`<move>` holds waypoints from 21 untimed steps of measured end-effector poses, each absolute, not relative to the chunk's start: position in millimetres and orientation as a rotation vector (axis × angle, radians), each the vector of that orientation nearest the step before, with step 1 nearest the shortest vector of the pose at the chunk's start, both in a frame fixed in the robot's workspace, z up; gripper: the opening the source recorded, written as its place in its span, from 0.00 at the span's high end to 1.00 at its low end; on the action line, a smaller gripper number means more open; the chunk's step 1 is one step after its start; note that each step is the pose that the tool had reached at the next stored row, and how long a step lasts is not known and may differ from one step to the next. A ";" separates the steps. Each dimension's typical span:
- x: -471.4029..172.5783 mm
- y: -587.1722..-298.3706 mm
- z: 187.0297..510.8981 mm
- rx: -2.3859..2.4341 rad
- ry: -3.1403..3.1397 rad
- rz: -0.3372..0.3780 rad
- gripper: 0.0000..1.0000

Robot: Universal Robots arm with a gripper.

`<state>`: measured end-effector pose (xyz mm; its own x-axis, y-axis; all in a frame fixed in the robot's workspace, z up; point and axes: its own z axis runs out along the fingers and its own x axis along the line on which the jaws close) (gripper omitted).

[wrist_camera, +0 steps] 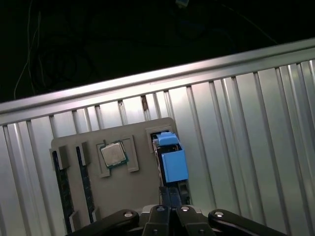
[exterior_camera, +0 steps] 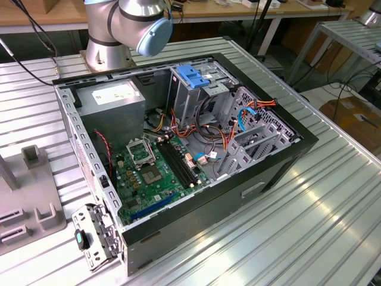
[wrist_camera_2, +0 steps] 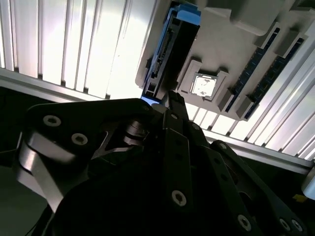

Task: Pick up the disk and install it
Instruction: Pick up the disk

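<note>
Right at your hand (wrist_camera: pixel 170 196), the disk (wrist_camera: pixel 174 167) is standing in a grey tray (wrist_camera: pixel 123 191) on the ribbed tabletop (wrist_camera: pixel 246 128). You are not holding it.

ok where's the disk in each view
exterior view: cannot tell; grey tray at the exterior view's left edge.
second wrist view: disk stands on edge in the tray, beside the chip.
first wrist view: disk, blue on top, beside the chip.
shared landmark: the tray.
</note>
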<state>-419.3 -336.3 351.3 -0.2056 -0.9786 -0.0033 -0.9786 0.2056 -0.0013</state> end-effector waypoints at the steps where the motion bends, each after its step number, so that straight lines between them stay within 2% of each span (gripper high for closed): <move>1: -418.8 -335.7 351.1 -1.984 2.430 0.001 0.89; 21: -418.4 -331.4 347.1 -1.996 2.417 -0.003 0.89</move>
